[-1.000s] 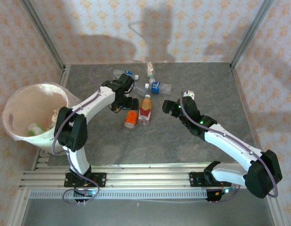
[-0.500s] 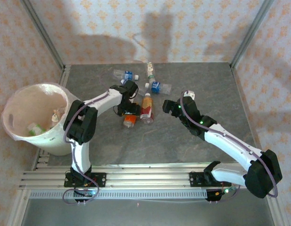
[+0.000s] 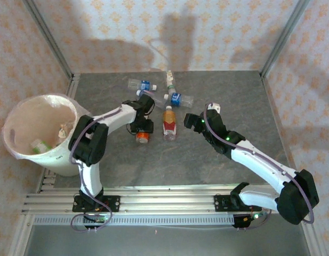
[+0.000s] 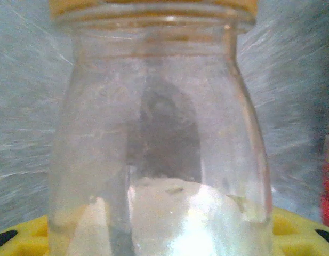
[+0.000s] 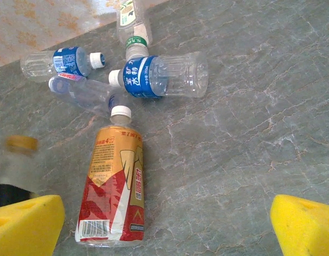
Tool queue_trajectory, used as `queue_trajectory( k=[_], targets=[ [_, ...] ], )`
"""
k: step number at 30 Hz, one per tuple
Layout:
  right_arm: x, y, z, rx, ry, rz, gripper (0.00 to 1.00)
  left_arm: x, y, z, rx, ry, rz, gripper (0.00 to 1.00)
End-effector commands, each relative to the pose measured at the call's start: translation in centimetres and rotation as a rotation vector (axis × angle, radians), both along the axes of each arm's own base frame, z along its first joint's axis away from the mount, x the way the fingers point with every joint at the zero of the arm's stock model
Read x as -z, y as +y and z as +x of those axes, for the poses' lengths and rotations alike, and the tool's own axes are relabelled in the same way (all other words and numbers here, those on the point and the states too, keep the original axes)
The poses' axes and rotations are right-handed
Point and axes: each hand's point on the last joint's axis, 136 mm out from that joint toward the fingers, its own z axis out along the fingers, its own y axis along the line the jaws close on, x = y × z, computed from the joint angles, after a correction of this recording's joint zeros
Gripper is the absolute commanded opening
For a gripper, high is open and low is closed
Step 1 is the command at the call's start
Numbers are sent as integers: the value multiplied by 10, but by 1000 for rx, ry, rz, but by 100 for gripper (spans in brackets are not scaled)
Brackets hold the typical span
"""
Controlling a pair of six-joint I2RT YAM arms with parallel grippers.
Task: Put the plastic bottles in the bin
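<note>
Left end effector now lower, around clear orange-capped bottle.

The left arm and right arm have white links, black joints and looping purple cables; yellow foam pads tip the fingers.
</note>
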Motion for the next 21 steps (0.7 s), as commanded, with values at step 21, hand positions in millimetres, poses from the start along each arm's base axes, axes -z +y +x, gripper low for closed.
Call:
queue_trajectory(
  k=[21],
  targets=[
    [33, 83, 10, -293, 86, 79, 99, -334, 292, -162, -840, -722, 577, 41]
  ],
)
